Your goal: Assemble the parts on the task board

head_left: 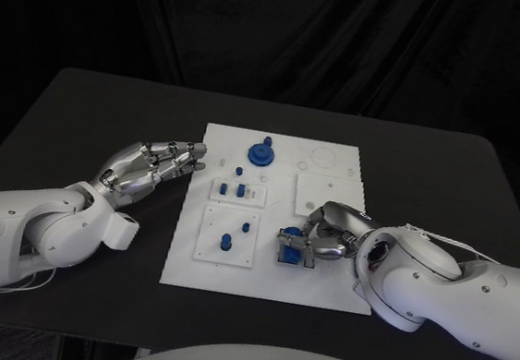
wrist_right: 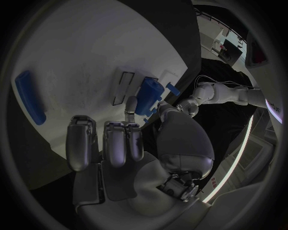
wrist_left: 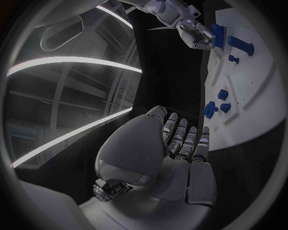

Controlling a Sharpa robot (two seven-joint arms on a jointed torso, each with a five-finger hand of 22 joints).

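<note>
The white task board [head_left: 323,289] lies mid-table. Over its near right part my right hand [head_left: 321,235] pinches a blue part [head_left: 289,247] held up above the board. In the right wrist view the thumb and one finger [wrist_right: 129,106] flank this blue part [wrist_right: 150,95], beside narrow slots. My left hand [head_left: 154,168] lies at the board's left edge with fingers stretched out and nothing in it. The left wrist view shows the left hand [wrist_left: 180,139] flat and empty, and the right hand [wrist_left: 195,31] far off on the blue part [wrist_left: 217,34].
A round blue part [head_left: 262,153] stands at the board's far middle. Small blue pegs [head_left: 242,189] sit in one left inset plate, and a further blue peg [head_left: 224,244] in the nearer plate. A long blue piece [wrist_right: 29,96] lies on the board. Black table [head_left: 96,115] surrounds the board.
</note>
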